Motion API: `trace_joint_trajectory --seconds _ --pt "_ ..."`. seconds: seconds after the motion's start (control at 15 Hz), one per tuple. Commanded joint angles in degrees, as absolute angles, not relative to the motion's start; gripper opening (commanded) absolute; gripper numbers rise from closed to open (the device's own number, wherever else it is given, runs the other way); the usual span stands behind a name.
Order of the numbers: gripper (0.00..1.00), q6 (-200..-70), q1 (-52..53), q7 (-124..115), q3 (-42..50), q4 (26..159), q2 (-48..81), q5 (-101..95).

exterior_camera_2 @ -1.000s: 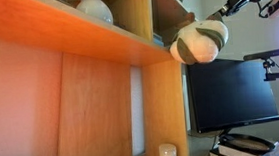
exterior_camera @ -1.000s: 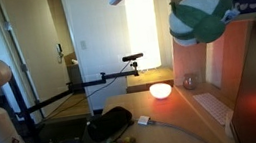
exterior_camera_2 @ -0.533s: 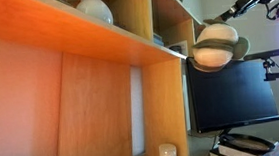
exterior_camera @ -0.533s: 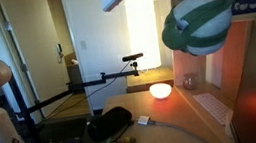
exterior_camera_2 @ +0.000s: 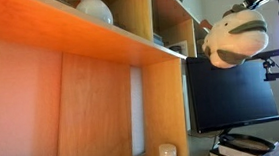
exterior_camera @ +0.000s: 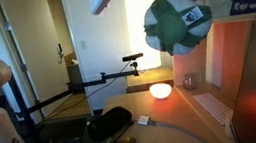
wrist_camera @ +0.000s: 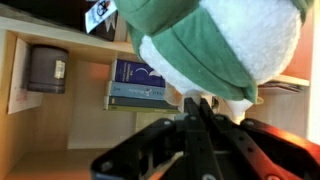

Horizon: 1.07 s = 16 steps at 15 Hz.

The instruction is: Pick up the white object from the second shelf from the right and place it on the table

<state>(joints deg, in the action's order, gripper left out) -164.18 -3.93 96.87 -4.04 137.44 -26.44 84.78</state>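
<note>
Your tool (wrist_camera: 198, 108), pinched tight on just a fold of the soft white object (exterior_camera_2: 235, 38) beside the shelf (exterior_camera_2: 166, 31), could lose it if you swing down fast.

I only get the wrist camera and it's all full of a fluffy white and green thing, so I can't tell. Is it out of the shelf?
Observer: Yes. In an exterior view the white object hangs in the air, clear of the front edge of the wooden shelf unit.
Operator: What's around it?
Observer: In that view it overlaps the top edge of a dark monitor, which stands beside the shelf unit.
Operator: Is there another white thing up there?
Observer: Yes, a smooth white vase sits on an upper shelf, well apart from the object.
</note>
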Motion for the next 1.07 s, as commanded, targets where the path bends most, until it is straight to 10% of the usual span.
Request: trace_joint_trajectory --seconds 0.0,0.27,0.33,1.0 --pt "0.02 -163.71 -3.46 100.28 -3.19 139.31 -29.17 87.54" --pt "0.02 -164.07 -3.51 99.85 -3.37 139.94 -29.24 87.16" --pt "0.32 -164.42 -3.55 99.35 -3.54 140.0 -29.12 87.17" --pt "0.98 -163.66 -3.61 98.75 -3.36 140.02 -29.07 86.58"
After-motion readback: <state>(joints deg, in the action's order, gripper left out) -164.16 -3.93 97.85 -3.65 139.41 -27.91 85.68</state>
